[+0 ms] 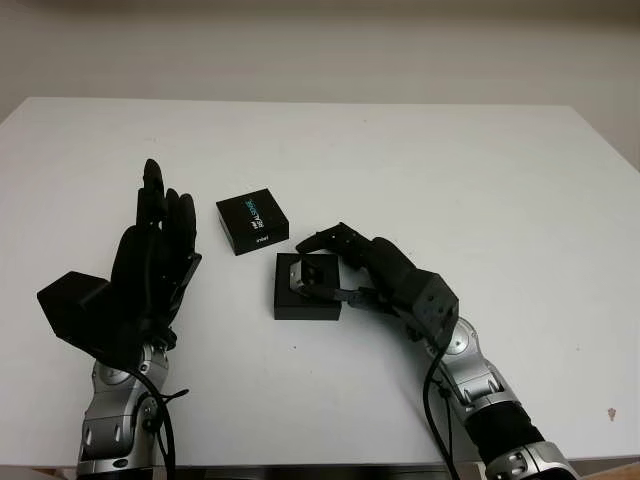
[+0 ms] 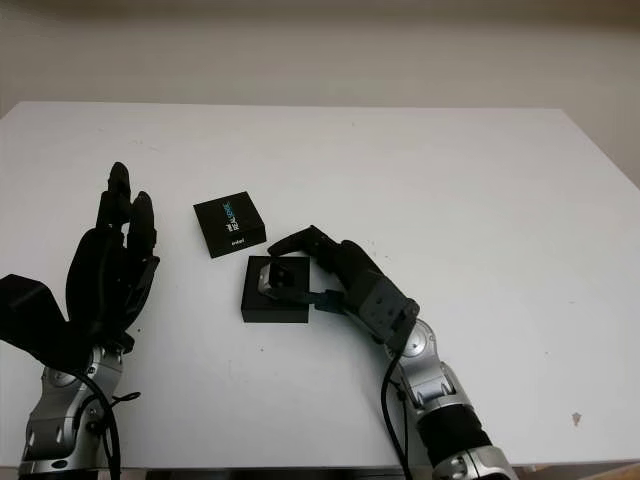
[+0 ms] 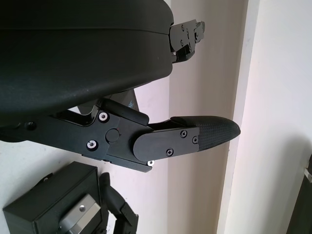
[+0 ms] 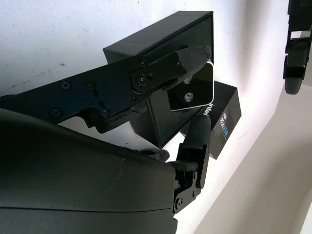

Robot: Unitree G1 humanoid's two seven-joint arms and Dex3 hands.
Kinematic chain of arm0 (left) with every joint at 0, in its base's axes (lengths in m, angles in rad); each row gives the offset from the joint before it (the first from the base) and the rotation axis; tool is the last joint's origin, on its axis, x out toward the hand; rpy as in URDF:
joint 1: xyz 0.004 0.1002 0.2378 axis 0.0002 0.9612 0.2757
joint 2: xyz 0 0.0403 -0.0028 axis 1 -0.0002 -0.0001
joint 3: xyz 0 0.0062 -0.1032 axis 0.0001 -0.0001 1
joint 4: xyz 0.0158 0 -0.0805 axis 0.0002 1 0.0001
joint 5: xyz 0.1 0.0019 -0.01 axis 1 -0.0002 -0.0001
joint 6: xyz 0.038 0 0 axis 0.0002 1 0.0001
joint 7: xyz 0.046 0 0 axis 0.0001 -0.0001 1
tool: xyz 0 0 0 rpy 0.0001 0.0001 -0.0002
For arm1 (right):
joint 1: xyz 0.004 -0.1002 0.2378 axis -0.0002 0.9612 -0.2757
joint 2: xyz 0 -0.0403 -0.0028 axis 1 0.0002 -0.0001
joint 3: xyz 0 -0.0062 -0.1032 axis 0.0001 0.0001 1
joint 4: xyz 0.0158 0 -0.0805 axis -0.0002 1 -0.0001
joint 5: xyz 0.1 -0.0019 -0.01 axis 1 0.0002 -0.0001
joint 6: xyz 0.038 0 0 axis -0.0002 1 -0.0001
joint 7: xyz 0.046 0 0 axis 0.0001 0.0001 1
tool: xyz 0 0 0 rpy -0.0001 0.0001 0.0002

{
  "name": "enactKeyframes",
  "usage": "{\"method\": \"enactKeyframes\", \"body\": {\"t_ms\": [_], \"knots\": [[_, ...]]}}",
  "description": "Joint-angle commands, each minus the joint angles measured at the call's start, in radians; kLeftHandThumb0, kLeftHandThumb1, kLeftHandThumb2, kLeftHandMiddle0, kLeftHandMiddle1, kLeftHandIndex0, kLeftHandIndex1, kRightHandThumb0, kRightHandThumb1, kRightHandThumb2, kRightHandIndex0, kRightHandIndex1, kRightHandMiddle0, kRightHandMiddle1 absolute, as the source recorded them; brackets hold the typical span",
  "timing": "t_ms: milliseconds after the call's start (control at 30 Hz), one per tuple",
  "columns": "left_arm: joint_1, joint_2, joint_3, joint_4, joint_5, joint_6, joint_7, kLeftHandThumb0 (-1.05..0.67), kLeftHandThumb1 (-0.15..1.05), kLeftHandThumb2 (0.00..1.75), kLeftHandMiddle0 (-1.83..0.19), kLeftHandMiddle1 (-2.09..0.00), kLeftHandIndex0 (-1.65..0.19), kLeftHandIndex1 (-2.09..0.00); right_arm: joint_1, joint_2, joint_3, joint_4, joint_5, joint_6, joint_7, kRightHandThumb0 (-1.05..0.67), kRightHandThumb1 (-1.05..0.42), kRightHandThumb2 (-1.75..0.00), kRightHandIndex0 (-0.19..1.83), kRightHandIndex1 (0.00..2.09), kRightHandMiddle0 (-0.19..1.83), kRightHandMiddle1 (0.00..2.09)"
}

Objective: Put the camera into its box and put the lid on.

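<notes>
Up close, right hand (image 1: 345,268) fingers (image 4: 187,61) pinch camera (image 4: 191,92) over box (image 1: 307,290).

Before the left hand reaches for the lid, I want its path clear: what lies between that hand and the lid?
Nothing: in the left eye view, bare white table separates the open left hand from the lid.

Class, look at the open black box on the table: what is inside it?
The silver camera is just above the box, gripped by the right hand. The box floor beneath is hidden.
</notes>
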Motion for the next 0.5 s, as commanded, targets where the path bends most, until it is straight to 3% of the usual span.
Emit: {"method": "enactKeyframes", "body": {"t_ms": [0,167,200,233,300,367,467], "knots": [[-0.014,-0.003,-0.007,-0.006,0.005,-0.003,0.003,-0.7,1.05,0.52,0.19,0.0,0.19,0.0,0.018,-0.019,0.01,0.019,-0.019,0.009,-0.002,-0.3,-0.89,-0.06,0.49,0.18,0.61,2.09],[-0.011,-0.004,-0.008,-0.011,0.001,0.003,0.005,-0.7,1.05,0.52,0.19,0.0,0.19,0.0,0.02,-0.024,0.015,0.013,-0.044,-0.001,-0.015,-0.27,-0.92,-0.06,0.51,0.36,0.79,2.09],[-0.01,-0.003,-0.008,-0.012,0.003,0.003,0.006,-0.7,1.05,0.52,0.19,0.0,0.19,0.0,0.021,-0.023,0.014,0.013,-0.043,0.003,-0.014,-0.28,-0.92,-0.06,0.44,0.48,0.74,2.09],[-0.009,-0.003,-0.009,-0.013,0.003,0.002,0.006,-0.7,1.05,0.52,0.19,0.0,0.19,0.0,0.021,-0.021,0.011,0.011,-0.037,0.013,-0.007,-0.31,-0.91,-0.05,0.32,0.59,0.53,2.09],[-0.008,-0.002,-0.009,-0.013,0.004,0.001,0.004,-0.7,1.05,0.52,0.19,0.0,0.19,0.0,0.02,-0.019,0.006,0.005,-0.026,0.033,0.007,-0.34,-0.89,-0.05,0.21,0.64,0.24,2.09],[-0.007,-0.002,-0.008,-0.012,0.002,-0.002,0.003,-0.7,1.05,0.52,0.19,0.0,0.19,0.0,0.018,-0.03,0.009,-0.008,-0.033,0.037,0.015,-0.44,-0.87,-0.05,0.11,0.5,0.01,1.62],[-0.005,-0.001,-0.008,-0.014,0.001,-0.001,0.0,-0.7,1.05,0.52,0.19,0.0,0.19,0.0,0.009,-0.055,0.006,-0.027,-0.05,0.004,0.009,-0.52,-0.86,-0.05,0.15,0.29,0.05,1.06]]}}
